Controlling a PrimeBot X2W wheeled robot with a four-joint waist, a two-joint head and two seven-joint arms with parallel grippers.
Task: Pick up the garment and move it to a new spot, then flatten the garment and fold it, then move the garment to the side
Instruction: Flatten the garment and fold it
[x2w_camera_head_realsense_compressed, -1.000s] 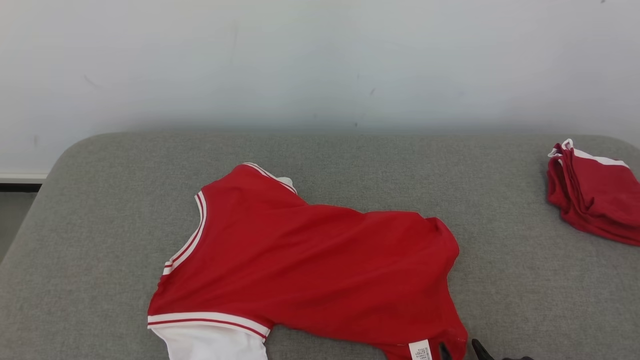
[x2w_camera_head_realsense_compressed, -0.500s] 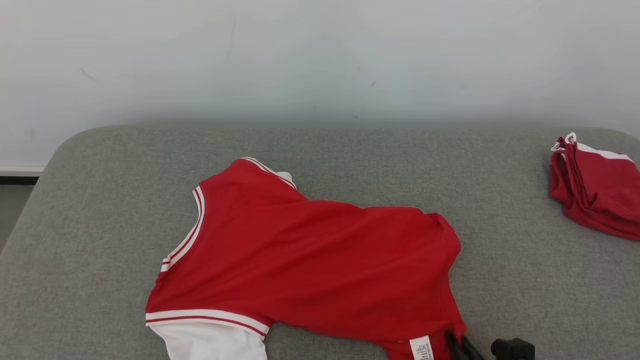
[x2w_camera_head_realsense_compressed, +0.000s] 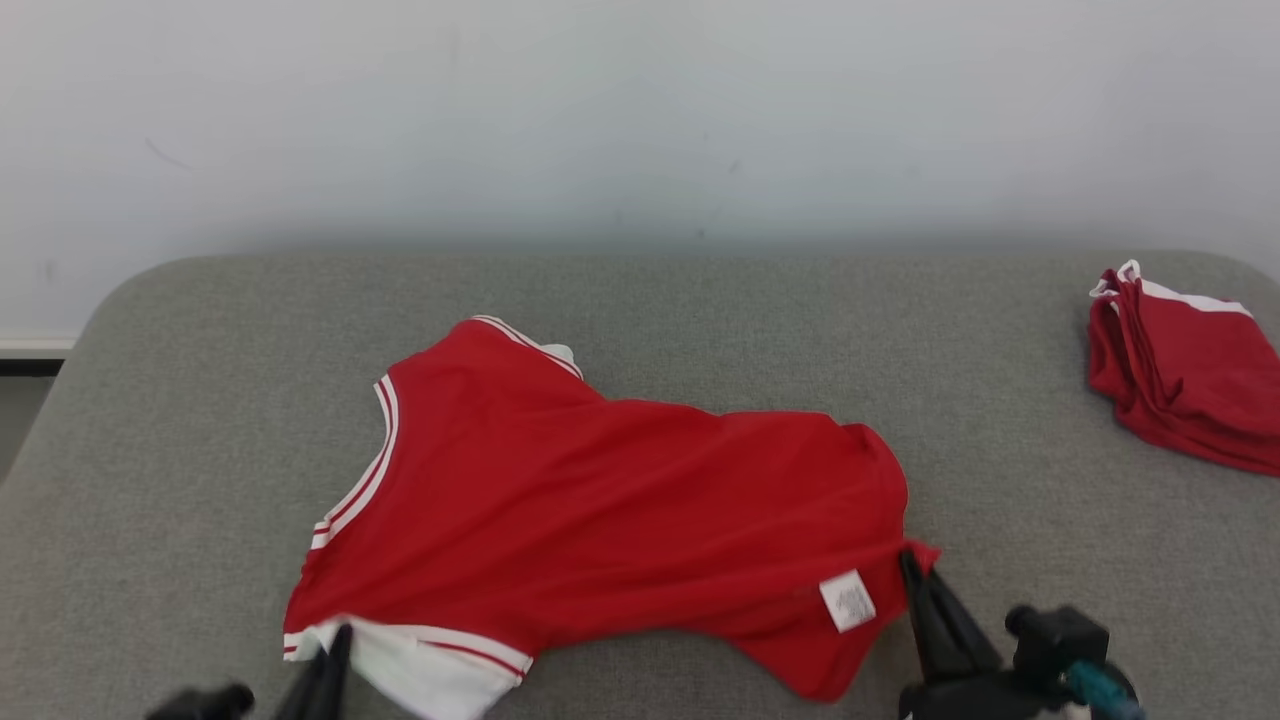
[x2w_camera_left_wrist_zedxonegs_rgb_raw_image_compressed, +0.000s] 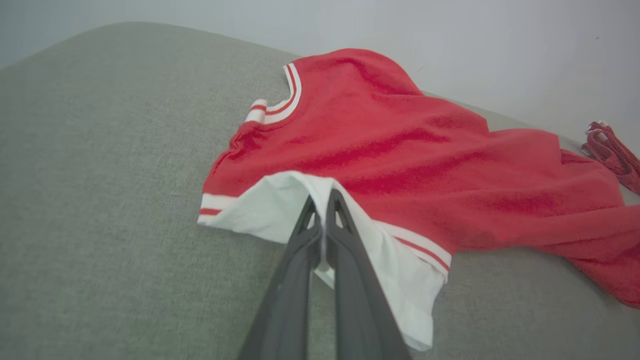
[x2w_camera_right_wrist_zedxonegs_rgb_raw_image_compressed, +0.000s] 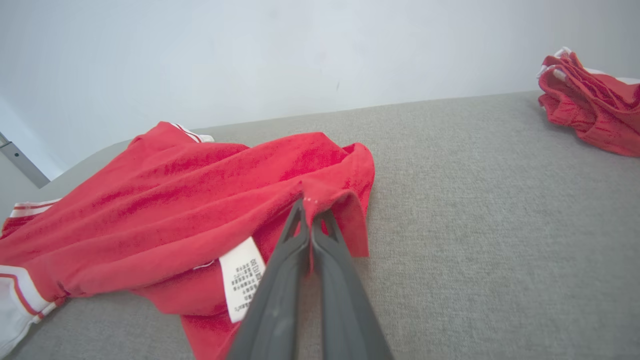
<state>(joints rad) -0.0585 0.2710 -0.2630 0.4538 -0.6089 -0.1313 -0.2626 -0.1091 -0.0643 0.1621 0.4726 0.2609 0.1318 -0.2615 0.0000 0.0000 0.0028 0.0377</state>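
Pinching the white panel (x2w_camera_left_wrist_zedxonegs_rgb_raw_image_compressed: 270, 207) at the near left end of the garment (x2w_camera_head_realsense_compressed: 600, 490), the left gripper (x2w_camera_left_wrist_zedxonegs_rgb_raw_image_compressed: 324, 200) has its 2 fingers closed tip to tip with the cloth caught between them. The right gripper (x2w_camera_right_wrist_zedxonegs_rgb_raw_image_compressed: 310, 207) is likewise closed, its fingers nipping a small peak of red hem at the garment's near right corner, raised a little off the surface. A white care label (x2w_camera_right_wrist_zedxonegs_rgb_raw_image_compressed: 242, 280) with dark print hangs just beside those fingers.

Garment: red top, with white-and-red striped trim (x2w_camera_head_realsense_compressed: 360, 480) along a curved opening and along the band bordering the white panel. It lies wrinkled and uneven across the middle of the grey fabric-covered worktop (x2w_camera_head_realsense_compressed: 700, 320), towards the near edge.

A stack of red garments (x2w_camera_head_realsense_compressed: 1185, 385) with white edging sits at the far right, well apart. A pale wall (x2w_camera_head_realsense_compressed: 640, 120) stands behind.
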